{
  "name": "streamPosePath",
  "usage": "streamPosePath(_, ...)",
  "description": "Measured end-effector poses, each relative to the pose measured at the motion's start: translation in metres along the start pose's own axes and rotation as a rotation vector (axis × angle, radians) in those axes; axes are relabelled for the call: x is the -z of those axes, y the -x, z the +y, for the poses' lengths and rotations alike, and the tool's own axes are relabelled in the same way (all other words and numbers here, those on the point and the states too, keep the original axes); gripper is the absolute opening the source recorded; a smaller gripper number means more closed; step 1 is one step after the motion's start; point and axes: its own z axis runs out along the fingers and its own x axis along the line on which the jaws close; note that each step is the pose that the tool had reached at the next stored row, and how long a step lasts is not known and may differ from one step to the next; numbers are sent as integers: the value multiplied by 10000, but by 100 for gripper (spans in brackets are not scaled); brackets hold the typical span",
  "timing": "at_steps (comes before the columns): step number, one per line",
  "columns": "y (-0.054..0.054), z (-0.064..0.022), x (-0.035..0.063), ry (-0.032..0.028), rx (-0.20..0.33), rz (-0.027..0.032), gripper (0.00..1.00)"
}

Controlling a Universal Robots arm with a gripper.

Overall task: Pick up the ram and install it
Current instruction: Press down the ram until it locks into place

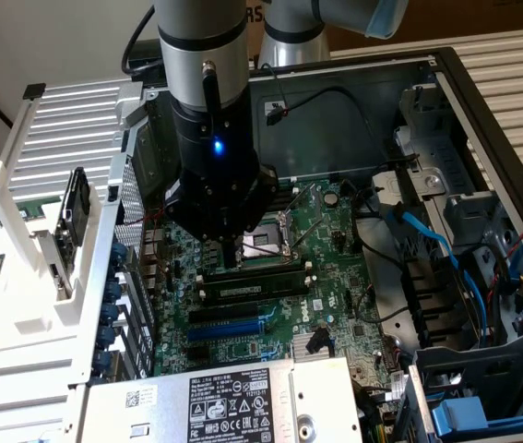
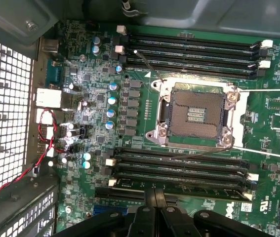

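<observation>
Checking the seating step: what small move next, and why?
Probably a short, straight press down: the shut gripper sits atop the ram, which stands in a slot beside the CPU socket; whether it has clicked home I cannot tell.

We count one CPU socket (image 2: 195, 114), eight memory slots (image 2: 189, 49) in two banks of four, and one blue expansion slot (image 1: 229, 328).

My arm (image 1: 204, 55) has a silver cylindrical sleeve, then a black wrist housing with a glowing blue light, a black cable alongside, and black fingers (image 2: 152, 217).
</observation>
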Motion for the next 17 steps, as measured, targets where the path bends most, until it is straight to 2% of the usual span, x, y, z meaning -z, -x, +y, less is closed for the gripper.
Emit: streamPosePath(17, 135, -10, 1, 2, -187, 5, 11)
